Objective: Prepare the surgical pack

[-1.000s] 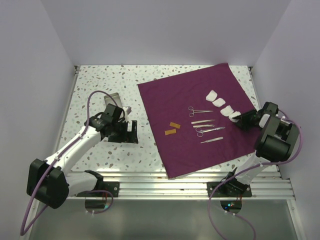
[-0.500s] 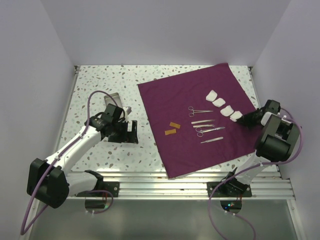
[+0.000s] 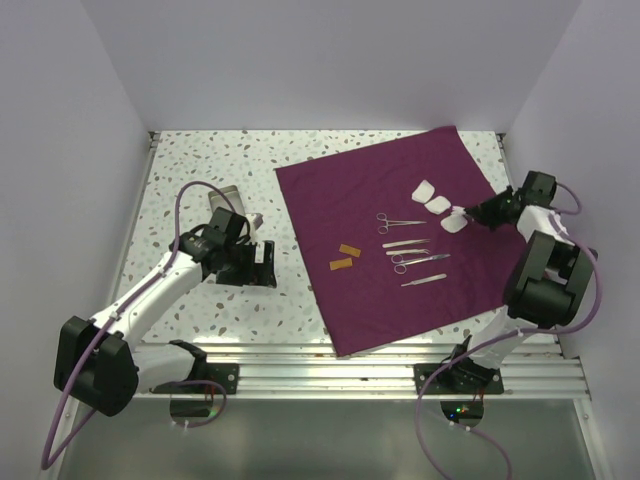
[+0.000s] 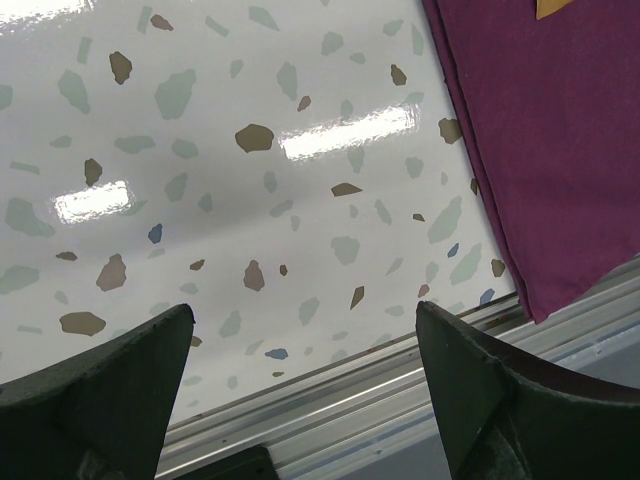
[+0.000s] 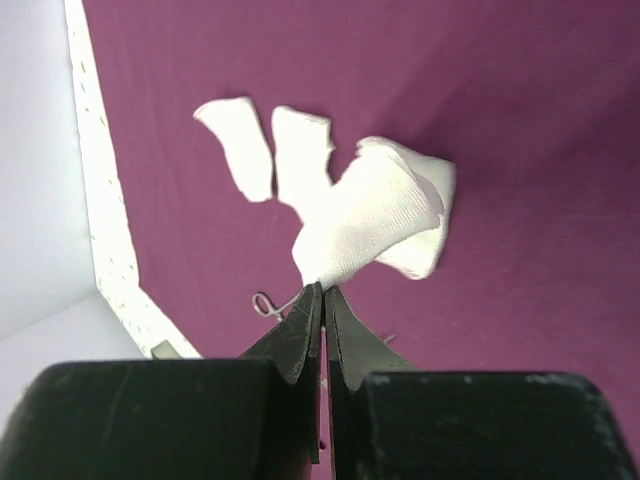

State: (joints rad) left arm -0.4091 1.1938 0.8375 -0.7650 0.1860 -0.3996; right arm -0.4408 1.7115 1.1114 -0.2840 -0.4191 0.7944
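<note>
Speckled white table (image 3: pixel 190 165) | plum cloth (image 3: pixel 340 200) spread centre-right of frame | right gripper (image 3: pixel 470 213) pinched together on a white pad (image 3: pixel 454 223), right of frame | left gripper (image 3: pixel 262 264) spread wide apart, centre-left, over table

Desk (image 3: pixel 190 165) bare far-left, beyond steel tray (image 3: pixel 222 196). Plum cloth (image 3: pixel 330 190): far strip open. Obstacles on it: scissors-like instruments (image 3: pixel 412 250) centre, orange strips (image 3: pixel 345 257) left of them, white pads (image 3: pixel 432 197) right. Walls (image 3: pixel 330 60) close 3 sides.
</note>
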